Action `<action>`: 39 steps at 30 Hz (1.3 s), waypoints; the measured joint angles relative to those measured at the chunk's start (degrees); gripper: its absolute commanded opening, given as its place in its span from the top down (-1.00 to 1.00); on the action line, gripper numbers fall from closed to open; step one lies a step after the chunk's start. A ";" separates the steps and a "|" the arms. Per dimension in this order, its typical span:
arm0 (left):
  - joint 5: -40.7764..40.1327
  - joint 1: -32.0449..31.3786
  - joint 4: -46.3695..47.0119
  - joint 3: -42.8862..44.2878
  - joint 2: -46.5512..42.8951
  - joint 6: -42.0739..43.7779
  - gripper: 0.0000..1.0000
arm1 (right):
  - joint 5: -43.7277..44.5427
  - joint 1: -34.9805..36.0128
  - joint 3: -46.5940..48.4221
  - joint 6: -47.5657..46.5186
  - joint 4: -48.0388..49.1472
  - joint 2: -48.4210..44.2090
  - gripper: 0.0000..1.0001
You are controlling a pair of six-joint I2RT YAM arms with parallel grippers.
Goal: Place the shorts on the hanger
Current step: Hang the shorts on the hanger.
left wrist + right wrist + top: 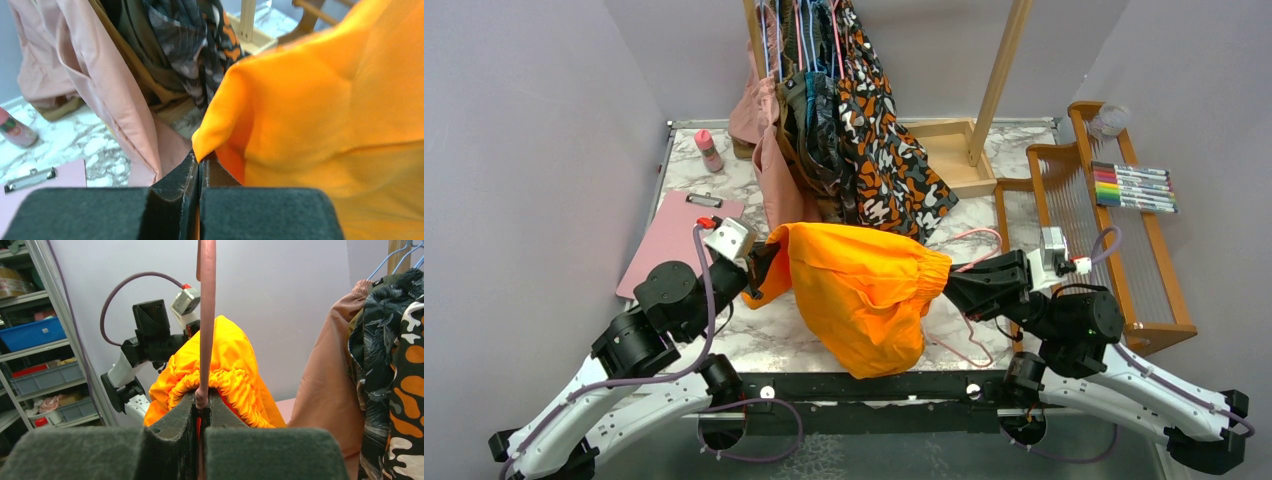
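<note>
The bright orange shorts (864,290) hang stretched in the air between my two grippers, above the marble table's near half. My left gripper (762,265) is shut on a corner of the fabric (215,135), its jaws (201,159) pressed together. My right gripper (952,282) is shut on the thin pink wire hanger (206,315), which rises straight up from its jaws (201,400). The gathered waistband (235,380) bunches around them. Loops of the hanger wire (980,238) show beside and below the right gripper. The rest of the hanger is hidden by fabric.
A wooden rack at the back holds a blotch-patterned garment (884,150), dark garments and a dusty pink one (769,170). A pink clipboard (679,235) and a bottle (709,150) lie left. A wooden frame (1084,220) with markers (1134,186) stands right.
</note>
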 measured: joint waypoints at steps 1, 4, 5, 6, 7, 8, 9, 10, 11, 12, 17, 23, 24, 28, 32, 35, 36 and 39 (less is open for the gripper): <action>0.00 0.00 0.00 0.98 0.26 0.00 1.00 | -0.04 0.00 0.90 -0.48 -1.42 0.00 0.99; 0.00 0.00 0.13 5.11 0.72 0.00 1.00 | -0.46 0.00 3.69 -2.14 -5.22 0.00 0.99; 0.00 0.00 0.33 7.15 0.74 0.00 1.00 | -0.70 0.00 4.63 -2.80 -6.47 0.00 0.98; 0.00 0.00 0.72 8.87 0.79 0.00 1.00 | -0.94 0.00 5.51 -3.32 -7.69 0.00 0.98; 0.00 0.00 1.11 10.80 0.87 0.00 1.00 | -1.22 0.00 6.32 -3.82 -8.74 0.00 0.98; 0.00 0.00 1.68 12.50 1.05 0.00 1.00 | -1.51 0.00 7.04 -4.26 -9.75 0.00 0.98; 0.02 0.00 2.21 13.79 1.25 0.00 1.00 | -1.81 0.00 7.67 -4.74 -10.73 0.02 0.99; 0.13 0.00 2.60 15.30 1.66 0.00 1.00 | -2.27 0.00 8.11 -5.05 -11.43 0.07 0.98; 0.24 0.00 3.08 16.63 2.19 0.00 1.00 | -2.97 0.00 8.48 -5.42 -12.17 0.17 0.98; 0.39 0.00 3.56 17.88 2.93 0.02 1.00 | -3.45 0.00 8.68 -5.68 -12.63 0.31 0.99; 1.44 0.00 4.59 21.22 7.41 0.11 1.00 | -7.56 0.00 10.03 -6.27 -14.86 2.54 0.99; 2.25 0.00 4.37 22.34 12.63 0.28 1.00 | -12.09 0.00 10.19 -5.49 -13.86 4.90 0.99; 2.38 0.00 4.37 22.62 13.42 0.35 1.00 | -12.59 0.00 10.19 -5.16 -13.20 5.09 0.98; 2.40 0.00 4.35 23.69 15.47 0.59 1.00 | -14.43 0.00 10.16 -3.45 -9.33 5.35 0.98; 2.36 0.00 4.33 24.76 16.22 0.70 1.00 | -15.43 0.00 10.05 -0.87 -4.13 5.49 0.99; 2.93 0.00 4.11 25.09 16.22 0.63 0.92 | -15.43 0.00 10.01 0.33 -1.25 5.46 0.99; 3.45 0.00 3.91 25.09 16.13 0.52 0.89 | -15.32 0.00 10.01 0.42 -0.74 5.42 0.98; 5.46 0.00 3.15 24.81 15.23 -0.20 0.94 | -14.45 0.00 9.99 0.17 -0.39 5.01 0.98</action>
